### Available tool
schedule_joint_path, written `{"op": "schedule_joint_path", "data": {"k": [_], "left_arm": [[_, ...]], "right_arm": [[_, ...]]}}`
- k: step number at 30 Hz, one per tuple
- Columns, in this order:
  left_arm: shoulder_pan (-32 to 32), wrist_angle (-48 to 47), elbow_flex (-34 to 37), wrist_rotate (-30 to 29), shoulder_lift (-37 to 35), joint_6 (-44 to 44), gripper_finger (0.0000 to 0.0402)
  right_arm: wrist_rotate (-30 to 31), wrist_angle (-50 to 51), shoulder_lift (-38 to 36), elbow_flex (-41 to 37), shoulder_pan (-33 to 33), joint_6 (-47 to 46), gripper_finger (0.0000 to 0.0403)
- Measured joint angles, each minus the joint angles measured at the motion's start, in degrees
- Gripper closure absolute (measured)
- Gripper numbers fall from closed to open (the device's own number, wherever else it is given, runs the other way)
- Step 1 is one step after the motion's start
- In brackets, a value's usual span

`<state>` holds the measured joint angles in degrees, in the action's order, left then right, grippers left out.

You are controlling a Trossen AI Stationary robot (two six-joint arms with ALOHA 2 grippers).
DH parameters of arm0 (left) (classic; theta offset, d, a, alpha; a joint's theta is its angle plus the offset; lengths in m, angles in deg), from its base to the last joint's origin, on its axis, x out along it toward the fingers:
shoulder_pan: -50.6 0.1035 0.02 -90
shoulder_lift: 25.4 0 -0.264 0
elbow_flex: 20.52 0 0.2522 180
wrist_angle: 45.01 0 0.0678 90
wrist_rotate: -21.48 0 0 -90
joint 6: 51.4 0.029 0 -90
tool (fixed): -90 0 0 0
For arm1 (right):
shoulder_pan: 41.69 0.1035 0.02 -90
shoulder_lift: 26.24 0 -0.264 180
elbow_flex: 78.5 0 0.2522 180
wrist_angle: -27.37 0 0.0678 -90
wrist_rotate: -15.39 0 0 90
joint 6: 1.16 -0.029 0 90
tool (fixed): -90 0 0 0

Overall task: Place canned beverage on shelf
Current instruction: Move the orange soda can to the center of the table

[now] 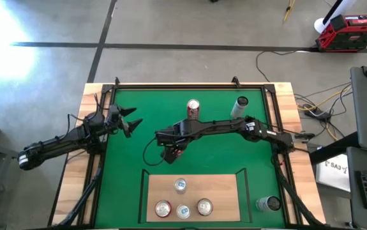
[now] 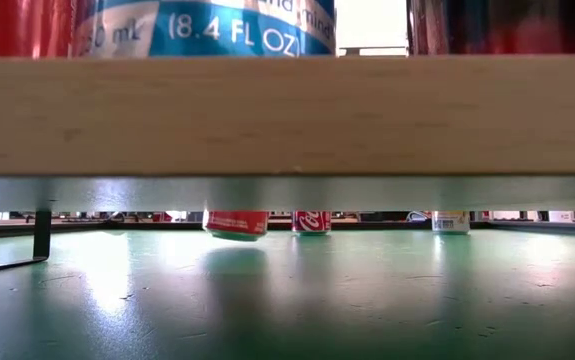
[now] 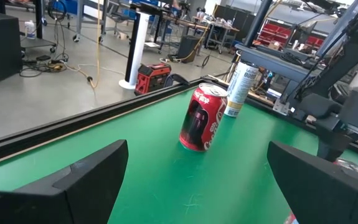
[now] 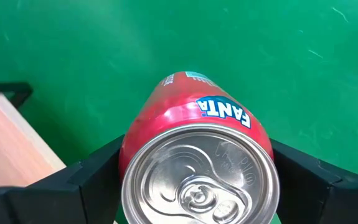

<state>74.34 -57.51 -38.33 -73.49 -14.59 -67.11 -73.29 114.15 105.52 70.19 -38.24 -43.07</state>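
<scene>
A red Fanta can (image 4: 197,165) sits between the two dark fingers (image 4: 85,180) of the right gripper (image 1: 173,152), which close on its sides just below the silver lid. In the low view the can's (image 2: 236,224) base hangs tilted and seems clear of the green mat (image 2: 287,300), though the shelf edge hides everything above it, so that is hard to be sure of. The gripper is over the middle of the mat (image 1: 126,160), with the shelf (image 1: 224,191) just beyond it toward the near edge of the table; the wrist view shows a corner of the pale board (image 4: 10,143) and its black rail (image 4: 7,92) off to one side of the can.

Four cans already stand on the shelf: one blue-and-white can (image 1: 180,185) nearest the gripper and three more in a row behind it (image 1: 183,209).

On the far side of the gripper a red cola can (image 1: 193,108) stands upright on the mat, and a slim pale can (image 1: 239,105) stands a little farther off beside it. Another can (image 1: 269,204) rests on the green mat well off to the gripper's side, past the shelf.

The left gripper (image 1: 132,121) waits at the left edge of the mat, fingers (image 3: 73,180) spread wide with nothing between them, facing the cola can (image 3: 202,118).
</scene>
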Motion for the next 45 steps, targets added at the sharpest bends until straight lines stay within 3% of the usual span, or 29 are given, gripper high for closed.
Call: {"op": "schedule_joint_path", "data": {"k": [18, 34, 45], "left_arm": [[-0.01, 0.00, 0.00, 0.00, 0.04, -0.02, 0.0032], [-0.01, 0.02, 0.00, -0.02, 0.04, -0.01, 0.0032], [0.00, 0.01, 0.00, 0.00, 0.04, -0.01, 0.0032]], "right_arm": [[0.36, -3.19, 0.70, -0.44, 0.37, 6.43, 0.0094], [0.84, -4.20, 1.86, -0.81, 0.41, 4.44, 0.0092], [3.12, -4.40, 2.53, -0.70, 1.13, 1.66, 0.0034]]}}
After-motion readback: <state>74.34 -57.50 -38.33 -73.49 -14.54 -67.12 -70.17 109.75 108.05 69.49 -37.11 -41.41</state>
